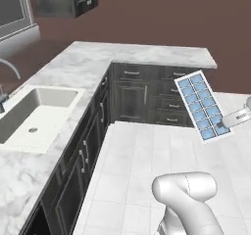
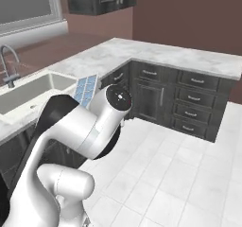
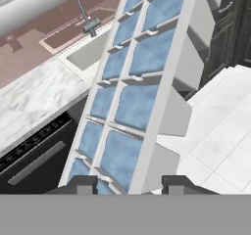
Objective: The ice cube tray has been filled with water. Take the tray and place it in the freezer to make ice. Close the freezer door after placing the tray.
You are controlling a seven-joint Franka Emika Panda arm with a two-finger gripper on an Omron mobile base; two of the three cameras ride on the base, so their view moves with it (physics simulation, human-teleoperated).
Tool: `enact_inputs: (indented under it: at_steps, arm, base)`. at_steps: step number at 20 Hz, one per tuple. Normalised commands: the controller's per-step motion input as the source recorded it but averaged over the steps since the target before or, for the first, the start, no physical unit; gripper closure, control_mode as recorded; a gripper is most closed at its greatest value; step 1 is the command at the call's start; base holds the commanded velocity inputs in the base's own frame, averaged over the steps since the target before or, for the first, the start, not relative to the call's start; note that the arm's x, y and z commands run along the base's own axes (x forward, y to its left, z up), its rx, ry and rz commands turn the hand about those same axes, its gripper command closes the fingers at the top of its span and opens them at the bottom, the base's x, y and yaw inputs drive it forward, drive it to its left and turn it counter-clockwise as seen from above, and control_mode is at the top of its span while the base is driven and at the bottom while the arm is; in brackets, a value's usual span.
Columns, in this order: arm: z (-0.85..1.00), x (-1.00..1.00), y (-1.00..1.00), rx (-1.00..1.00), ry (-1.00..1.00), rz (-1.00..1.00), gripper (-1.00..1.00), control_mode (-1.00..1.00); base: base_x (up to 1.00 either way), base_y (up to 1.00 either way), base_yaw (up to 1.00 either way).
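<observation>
Left base view: gripper [image 1: 226, 123] pinches the ice cube tray [image 1: 201, 105] above the floor; level it so water [image 3: 142, 53] stays in.

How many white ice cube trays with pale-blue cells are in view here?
1. The white rectangular ice cube tray hangs tilted in the gripper, gripped at one end, above the white tiled floor near the dark cabinets.

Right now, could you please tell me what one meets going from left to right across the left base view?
Faucet → sink → dark corner cabinets → ice cube tray held up in the air → end effector at the tray's lower right end.
</observation>
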Motion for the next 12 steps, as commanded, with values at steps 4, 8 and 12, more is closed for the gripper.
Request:
enact_inputs:
  at_steps: [4,8,12]
  arm:
    - [0.0,0.0,0.0,0.0,0.0,0.0,1.0,1.0]
    - [0.0,0.0,0.0,0.0,0.0,0.0,1.0,1.0]
    - [0.0,0.0,0.0,0.0,0.0,0.0,1.0,1.0]
  base:
    - [0.0,0.0,-0.37]
    - [0.0,0.0,-0.38]
    - [0.0,0.0,-0.4]
